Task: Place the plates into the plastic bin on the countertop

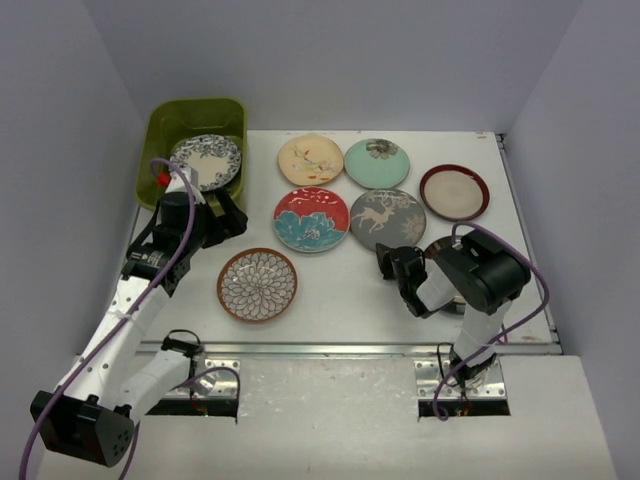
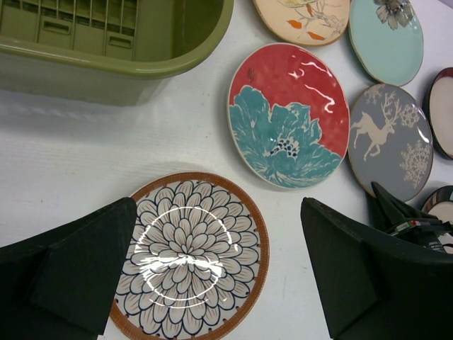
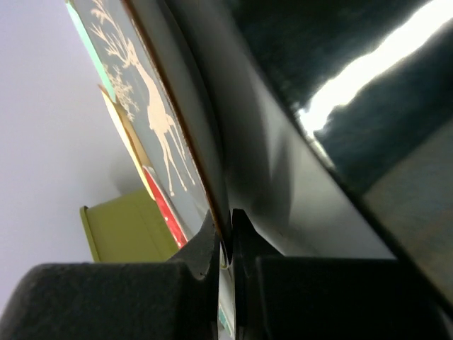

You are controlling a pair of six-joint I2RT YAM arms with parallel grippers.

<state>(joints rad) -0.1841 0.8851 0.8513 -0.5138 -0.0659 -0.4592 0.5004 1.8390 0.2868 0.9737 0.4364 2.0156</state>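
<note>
My right gripper (image 3: 228,244) is pinched tight on the near rim of the grey deer plate (image 3: 152,120). This close, the green bin still shows past it. A dark-rimmed plate (image 2: 442,209) at the deer plate's five o'clock is mostly hidden under my right wrist. My left gripper (image 2: 219,283) is spread wide over the brown-rimmed petal plate (image 2: 187,255), whose near edge is cut off. At eleven o'clock on the countertop (image 1: 340,290) sits the plastic bin (image 1: 160,125), with one patterned plate (image 1: 207,160) inside. The red flower plate (image 1: 311,219) lies just beside the deer plate, at its nine o'clock.

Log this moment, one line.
left pincer: open, pointed at brown-rimmed flower plate | right pincer: shut on grey deer plate rim | plastic bin: holds patterned plate
</note>
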